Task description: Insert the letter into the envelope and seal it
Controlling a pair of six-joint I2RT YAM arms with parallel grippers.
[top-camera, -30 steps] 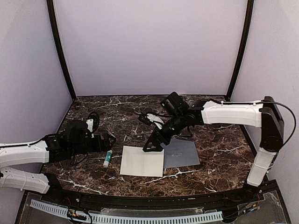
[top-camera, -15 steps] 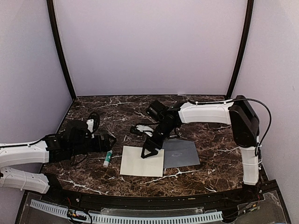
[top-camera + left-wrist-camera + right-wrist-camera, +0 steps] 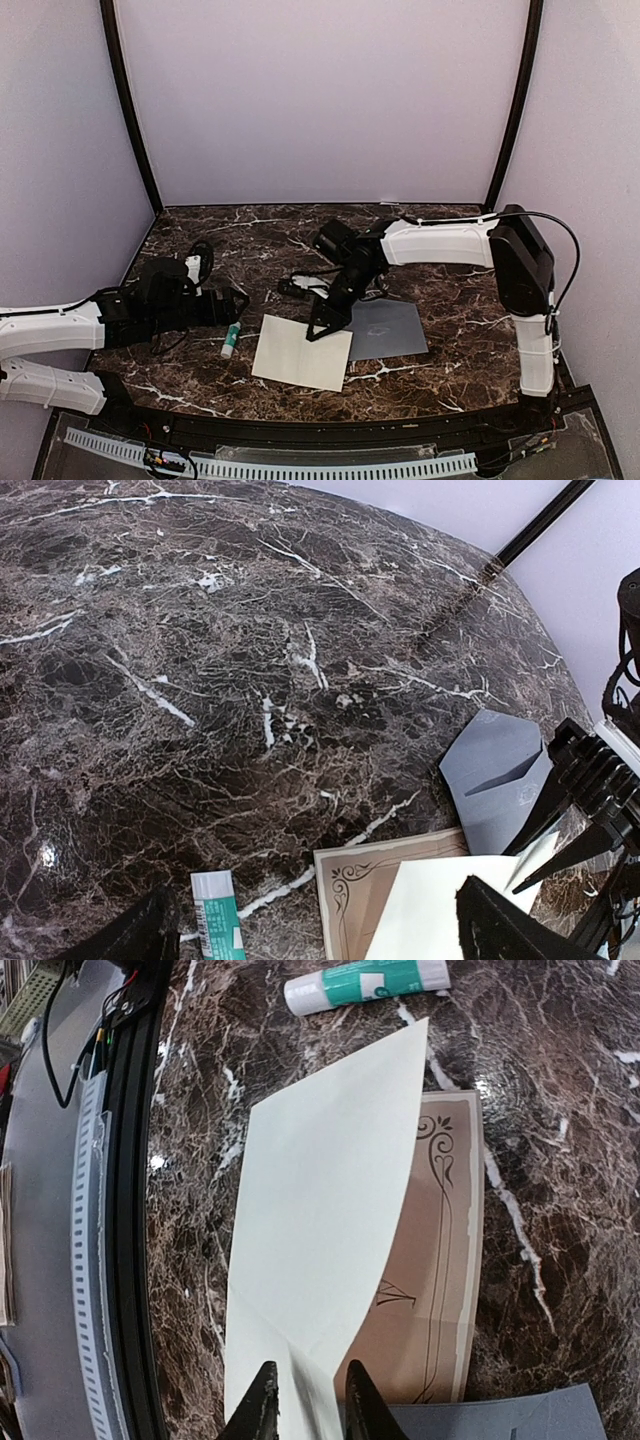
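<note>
The cream-white letter (image 3: 300,352) lies left of the grey-blue envelope (image 3: 390,328) on the marble table. My right gripper (image 3: 318,330) is shut on the middle of the letter's far edge, next to the envelope. In the right wrist view the letter (image 3: 320,1210) curls up from between the fingertips (image 3: 262,1400) of the gripper (image 3: 308,1405), baring a tan bordered sheet (image 3: 440,1260) beneath; the envelope (image 3: 500,1415) shows at the bottom edge. My left gripper (image 3: 238,300) stands open and empty to the left. In its wrist view the left gripper (image 3: 315,935) faces the letter (image 3: 440,910) and the envelope (image 3: 495,780).
A white-and-green glue stick (image 3: 231,340) lies between my left gripper and the letter, also in the left wrist view (image 3: 218,915) and right wrist view (image 3: 365,982). A black rail (image 3: 300,432) runs along the table's front edge. Purple walls close in the back and sides.
My right gripper has closed on the middle of the letter's far edge. That edge has lifted and the sheet has turned slightly, uncovering the tan sheet below. The left arm has not moved.
</note>
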